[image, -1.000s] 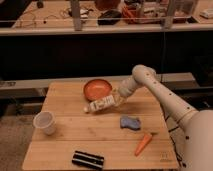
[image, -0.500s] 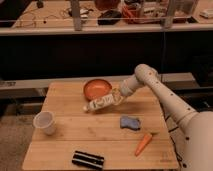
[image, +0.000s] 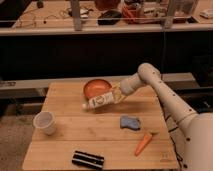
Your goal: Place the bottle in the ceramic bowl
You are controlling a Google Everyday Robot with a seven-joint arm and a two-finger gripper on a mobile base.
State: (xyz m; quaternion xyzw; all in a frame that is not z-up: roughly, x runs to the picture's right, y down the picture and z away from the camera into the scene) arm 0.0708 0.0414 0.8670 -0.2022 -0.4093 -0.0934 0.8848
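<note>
The wooden table (image: 60, 150) carries everything, and the biggest moving thing over it is the robot's 1 arm (image: 167, 100), reaching in from the right edge and bending down toward the far middle of the table. At its end the gripper (image: 116, 95) is closed on the bottle (image: 99, 101), holding it by its base end so that it lies nearly level, cap pointing toward the left edge and tipped slightly downward.

Over the last second the bottle has crept up and toward the far edge: it sat a little lower and nearer the middle of the table before, and now its upper side overlaps the near rim of the ceramic bowl (image: 95, 87). That small drift suggests the carry is nearly finished, though the bottle hangs at the bowl's near lip rather than over its hollow, so a little more travel toward the far edge seems needed before letting go.

The forearm slopes down from the elbow, wrist turned so the closed jaws point left across the table.

Other things lie apart from this: a translucent cup (image: 44, 122) near the left edge, a blue sponge (image: 130, 122) toward the right of the middle, an orange carrot (image: 143, 143) near the right front corner, and a black bar-shaped object (image: 88, 159) at the front edge.
</note>
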